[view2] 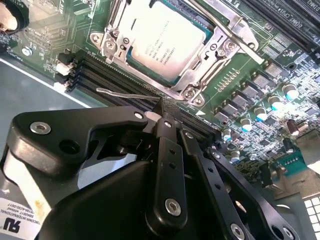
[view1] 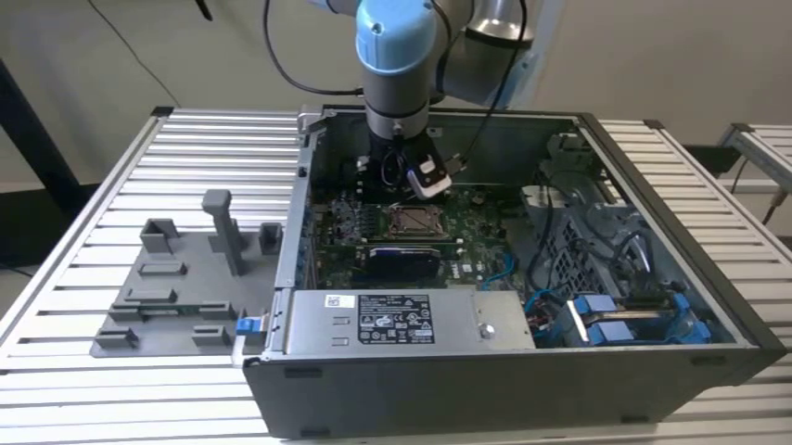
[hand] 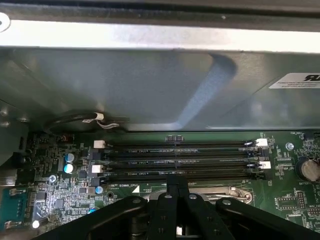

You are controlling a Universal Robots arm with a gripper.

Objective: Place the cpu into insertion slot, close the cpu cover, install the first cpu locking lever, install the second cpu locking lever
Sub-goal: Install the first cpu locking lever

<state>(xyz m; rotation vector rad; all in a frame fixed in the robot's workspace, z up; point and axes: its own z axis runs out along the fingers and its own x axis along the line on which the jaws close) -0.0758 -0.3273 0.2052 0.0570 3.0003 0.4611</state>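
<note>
The cpu (view2: 167, 42) lies silvery side up in the insertion slot (view1: 415, 221) on the green board inside the open computer case. The cpu cover (view2: 194, 80) lies flat around it as a silver frame. One thin wire locking lever (view2: 122, 93) runs along the socket's edge to my gripper (view2: 163, 107), whose black fingers are shut, tip against that lever. Whether the wire is clamped I cannot tell. A second lever (view2: 231, 31) lies along another side of the socket. In the exterior view my gripper (view1: 424, 181) hangs just behind the socket.
Long black memory slots (hand: 180, 150) run beside the socket, right under my fingertips (hand: 176, 181). The case's metal wall (hand: 150, 85) stands close behind. A power supply (view1: 396, 320) and blue cables (view1: 619, 320) fill the case's front. A grey fixture plate (view1: 173, 287) sits on the exterior view's left.
</note>
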